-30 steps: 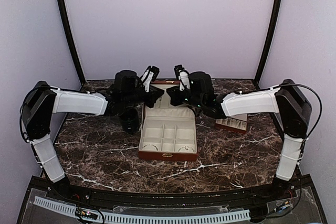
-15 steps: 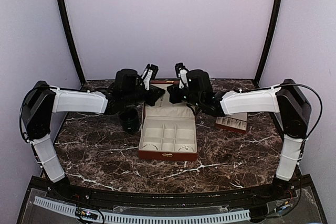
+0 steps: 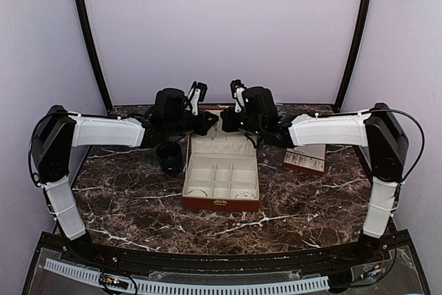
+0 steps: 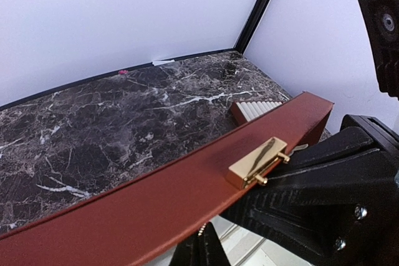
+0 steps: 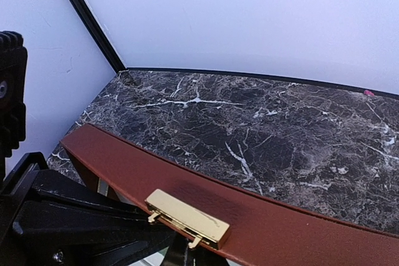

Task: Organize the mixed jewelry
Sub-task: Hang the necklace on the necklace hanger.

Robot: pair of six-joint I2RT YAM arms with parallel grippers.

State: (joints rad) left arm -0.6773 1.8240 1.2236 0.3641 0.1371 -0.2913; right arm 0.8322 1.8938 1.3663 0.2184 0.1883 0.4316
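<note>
The red-brown box (image 3: 221, 202) lies open mid-table, its lid (image 3: 221, 144) standing up at the back. Tiny pale jewelry loops (image 3: 198, 193) rest in its front cream compartments. My left gripper (image 3: 208, 123) and right gripper (image 3: 228, 124) are both shut and meet at the lid's top rim. In the left wrist view the shut fingertips (image 4: 206, 236) sit just under the lid's rim (image 4: 143, 216), and a few tiny gold beads (image 4: 201, 231) show there; I cannot tell whether they are pinched. The right gripper (image 5: 187, 252) sits below the gold clasp (image 5: 187, 216).
A dark green cup (image 3: 169, 159) stands left of the box under the left arm. A flat cream slotted tray (image 3: 304, 159) lies to the right under the right arm. Dark marble table (image 3: 138, 198) spreads around; walls close the back and sides.
Both wrists have hardly moved at the top of the lid. Both grippers stay shut. The box, cup and tray have not moved.
</note>
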